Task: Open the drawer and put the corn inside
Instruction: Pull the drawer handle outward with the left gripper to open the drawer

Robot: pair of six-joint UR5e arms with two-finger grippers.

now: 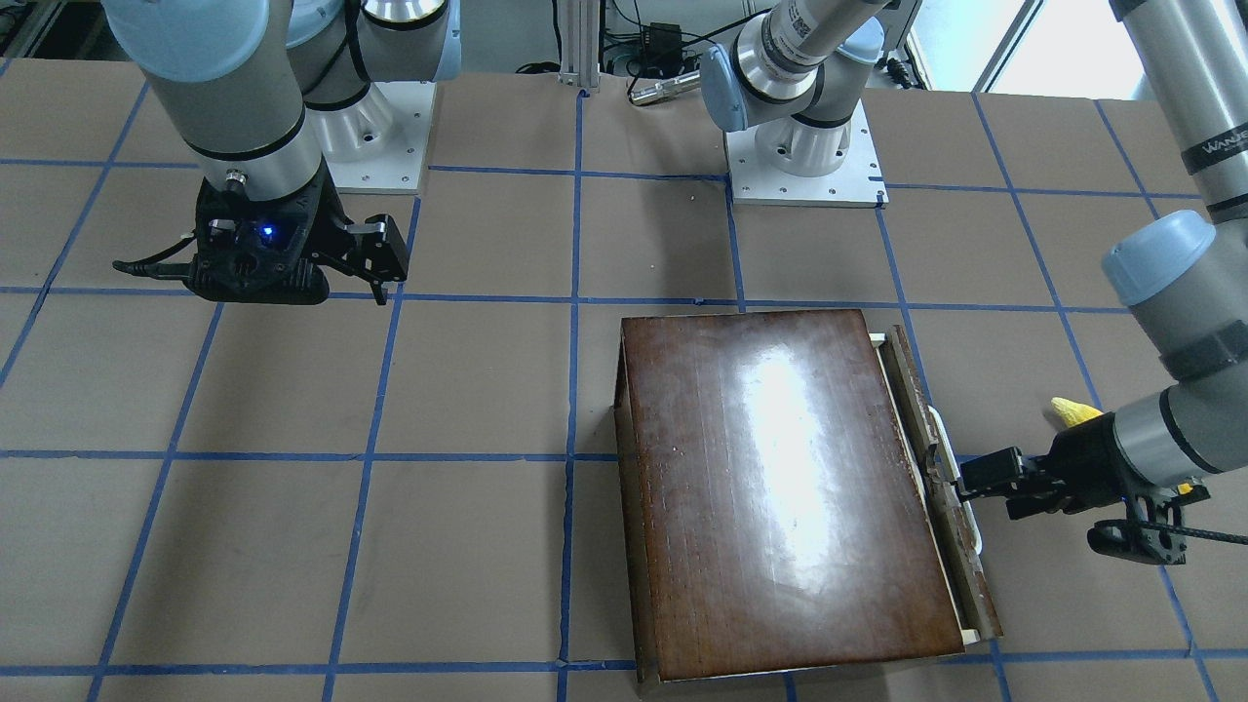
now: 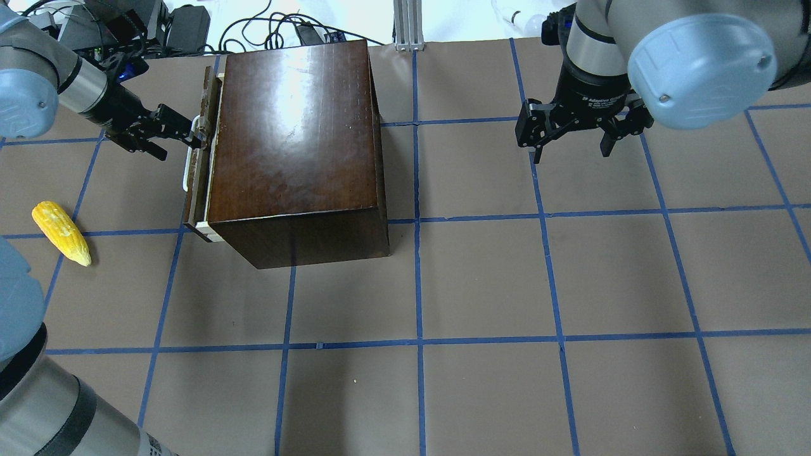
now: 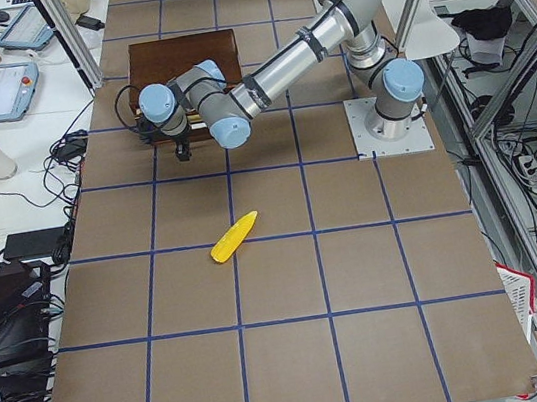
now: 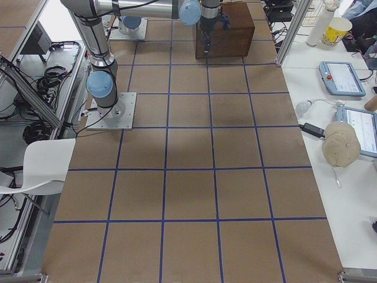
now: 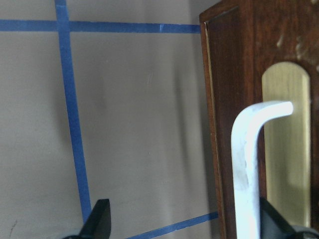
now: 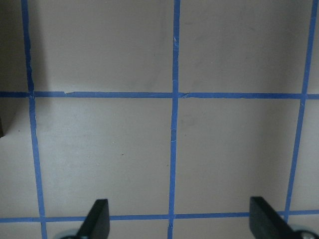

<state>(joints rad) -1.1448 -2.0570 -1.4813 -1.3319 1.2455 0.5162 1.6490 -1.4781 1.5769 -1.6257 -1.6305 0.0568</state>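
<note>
Reaching down at a slight tilt, the left gripper [image 2: 178, 140] is held at the drawer [image 2: 196, 206], jaws spread wide, with the whitish handle [image 5: 246, 169] between them; contact cannot be made out. The right gripper [image 2: 570, 152] is hung over the table [image 2: 481, 272], jaws also apart. Only a sliver of pale drawer is shown projecting from the glossy dark box [image 2: 291, 126]. The corn [image 2: 61, 232], yellow and tapered, is laid on the table beyond the drawer front, largely hidden behind the left wrist in the front-facing view.
</note>
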